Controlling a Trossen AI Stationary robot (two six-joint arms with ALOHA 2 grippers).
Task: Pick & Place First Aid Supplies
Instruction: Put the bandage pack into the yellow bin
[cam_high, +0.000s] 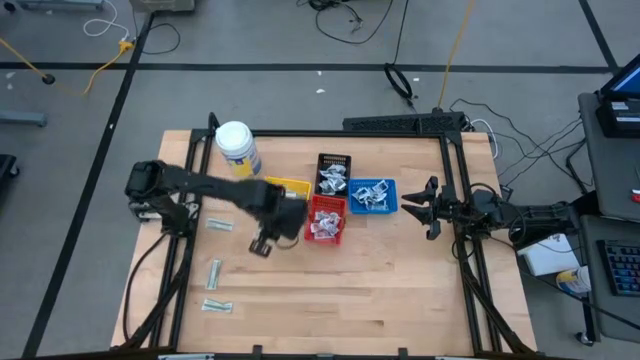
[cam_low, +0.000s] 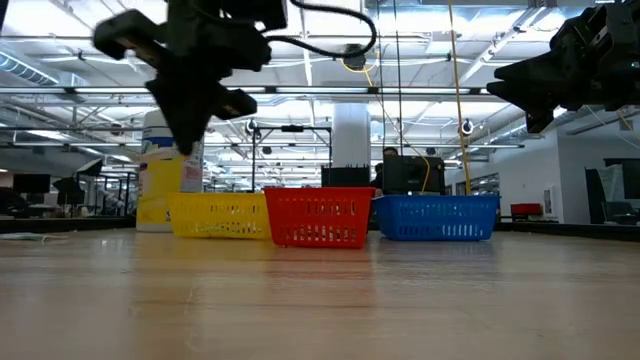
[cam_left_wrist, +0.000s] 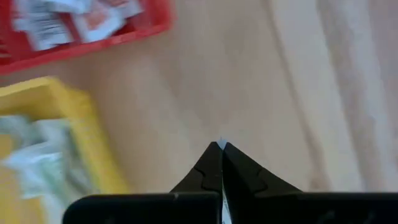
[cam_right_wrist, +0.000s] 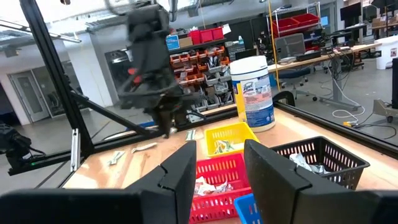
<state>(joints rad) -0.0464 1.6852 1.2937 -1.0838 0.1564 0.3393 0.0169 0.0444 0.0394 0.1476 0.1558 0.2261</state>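
My left gripper (cam_high: 262, 245) hangs above the bare wood just near-left of the red tray (cam_high: 325, 218) and near the yellow tray (cam_high: 285, 188). In its wrist view the fingers (cam_left_wrist: 205, 171) are shut with a thin white sliver of a first aid packet (cam_left_wrist: 222, 144) between them. The red, yellow (cam_left_wrist: 93, 134), black (cam_high: 335, 172) and blue (cam_high: 372, 195) trays all hold packets. Three pale packets (cam_high: 220, 224) (cam_high: 215, 270) (cam_high: 216, 306) lie flat on the table's left part. My right gripper (cam_high: 428, 207) waits open at the right edge, above the table. My left gripper pinches a thin white packet between its two shut fingers, coming from above and pointing down. Only the packet's edge (cam_left_wrist: 222, 144) shows at the fingertips, seen end-on. The packet is lifted clear of the table; which part of it is held cannot be told.
A white jar with a yellow label (cam_high: 237, 148) stands behind the yellow tray at the far left. Black frame rails (cam_high: 455, 215) run along the table's left and right sides. Bare wood (cam_high: 350, 290) stretches across the near half.
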